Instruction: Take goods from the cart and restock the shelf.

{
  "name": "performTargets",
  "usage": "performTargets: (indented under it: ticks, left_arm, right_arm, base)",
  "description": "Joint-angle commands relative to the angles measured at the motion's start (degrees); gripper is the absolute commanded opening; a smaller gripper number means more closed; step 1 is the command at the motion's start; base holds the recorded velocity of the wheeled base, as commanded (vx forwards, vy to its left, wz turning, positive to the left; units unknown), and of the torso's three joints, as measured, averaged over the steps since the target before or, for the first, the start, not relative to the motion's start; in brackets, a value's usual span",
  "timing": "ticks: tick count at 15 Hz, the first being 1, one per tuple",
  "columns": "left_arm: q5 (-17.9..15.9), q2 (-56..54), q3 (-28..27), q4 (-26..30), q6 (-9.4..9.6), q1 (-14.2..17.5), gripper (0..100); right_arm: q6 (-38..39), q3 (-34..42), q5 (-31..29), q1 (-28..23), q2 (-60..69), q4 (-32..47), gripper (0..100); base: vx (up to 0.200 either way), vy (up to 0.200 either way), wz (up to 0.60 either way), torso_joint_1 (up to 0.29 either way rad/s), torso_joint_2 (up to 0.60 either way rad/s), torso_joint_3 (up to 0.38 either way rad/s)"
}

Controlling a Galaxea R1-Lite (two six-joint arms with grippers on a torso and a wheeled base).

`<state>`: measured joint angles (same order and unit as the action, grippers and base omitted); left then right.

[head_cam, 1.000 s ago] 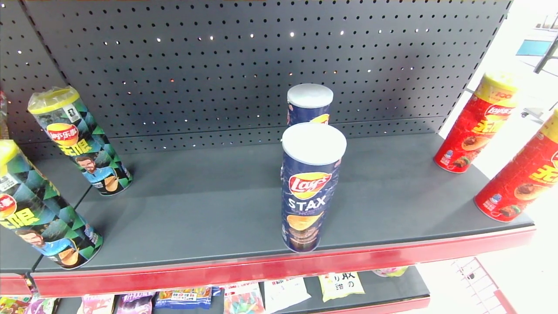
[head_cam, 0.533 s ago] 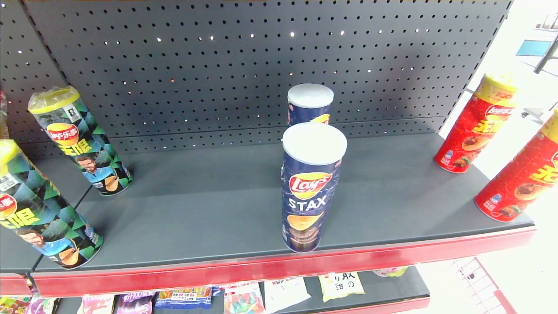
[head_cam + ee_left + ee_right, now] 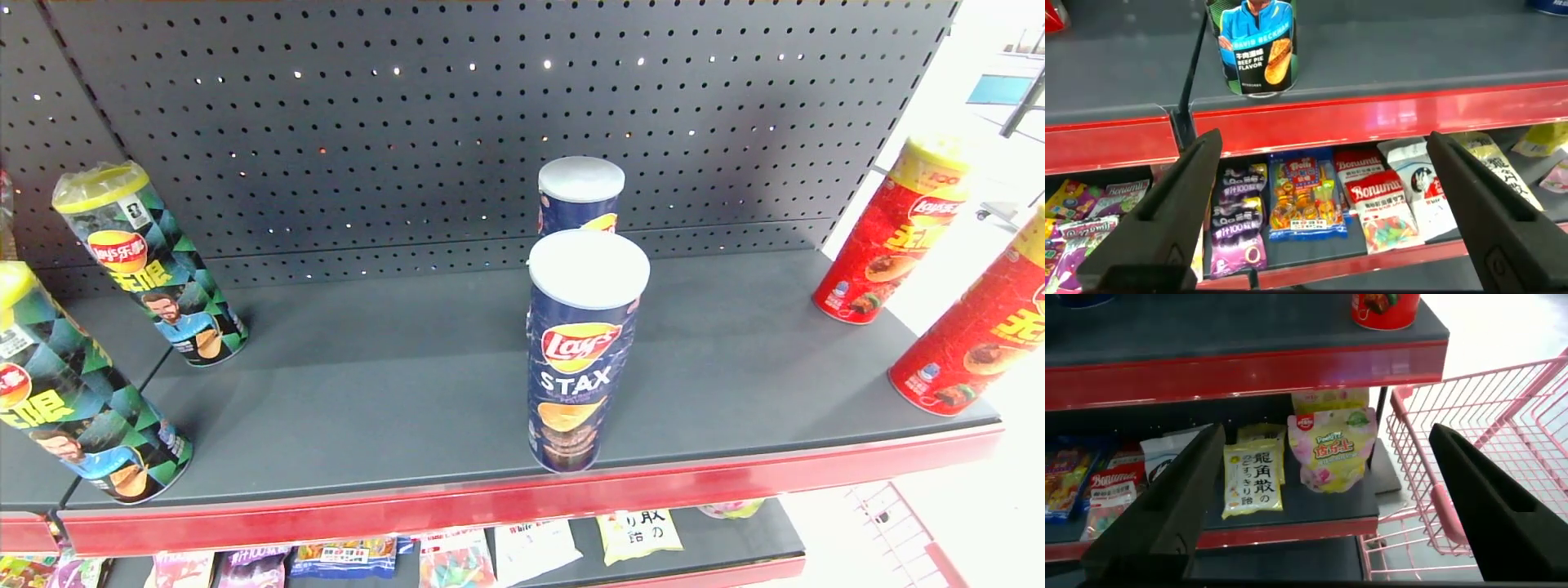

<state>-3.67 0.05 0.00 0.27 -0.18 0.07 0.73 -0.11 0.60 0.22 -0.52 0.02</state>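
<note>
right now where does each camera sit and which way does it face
Head: on the head, looking down at the top shelf.
Left wrist: behind the open left end effector, facing the front green can.
Right wrist: behind the open right end effector, facing the lower snack shelf.
Shared: head and left wrist both show the front green can.

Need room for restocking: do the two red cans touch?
Apart. The head view shows a clear gap between the rear red can and the front red can.

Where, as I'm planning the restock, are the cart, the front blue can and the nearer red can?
cart point(image 3: 1400, 398): right wrist view, rim corner.
front blue can point(image 3: 576, 367): head view, label.
nearer red can point(image 3: 976, 339): head view, side.
</note>
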Motion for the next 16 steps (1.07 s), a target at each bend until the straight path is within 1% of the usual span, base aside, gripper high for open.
performTargets:
  ticks: [1, 2, 7, 10, 13, 16]
  left_arm:
    - [0.0, 0.0, 0.0, 0.0, 0.01, 0.0, 100]
    - [0.0, 0.0, 0.0, 0.0, 0.01, 0.0, 100]
    - [0.0, 0.0, 0.0, 0.0, 0.01, 0.0, 100]
    - [0.0, 0.0, -0.1, 0.0, 0.09, 0.0, 100]
    - [0.0, 0.0, -0.1, 0.0, 0.09, 0.0, 100]
    - [0.0, 0.0, -0.1, 0.0, 0.09, 0.0, 100]
  right_arm:
    - [-0.2, 0.1, -0.2, 0.0, 0.5, 0.2, 100]
    - [-0.6, 0.1, -1.7, 0.0, 0.4, 0.2, 100]
    - [-0.7, 0.1, -1.6, 0.0, 0.4, 0.2, 100]
    - [-0.7, 0.1, -1.6, 0.0, 0.4, 0.2, 100]
    - [-0.7, 0.1, -1.6, 0.0, 0.4, 0.2, 100]
    - [-0.7, 0.1, -1.6, 0.0, 0.4, 0.2, 100]
  base:
    - [0.0, 0.0, 0.0, 0.0, 0.0, 0.0]
    - [0.0, 0.0, 0.0, 0.0, 0.0, 0.0]
    - [0.0, 0.0, 0.0, 0.0, 0.0, 0.0]
    - [-0.2, 0.0, 0.0, 0.014, 0.0, 0.005]
    - [0.0, 0.0, 0.0, 0.0, 0.0, 0.0]
    - [0.0, 0.0, 0.6, 0.01, 0.0, 0.001]
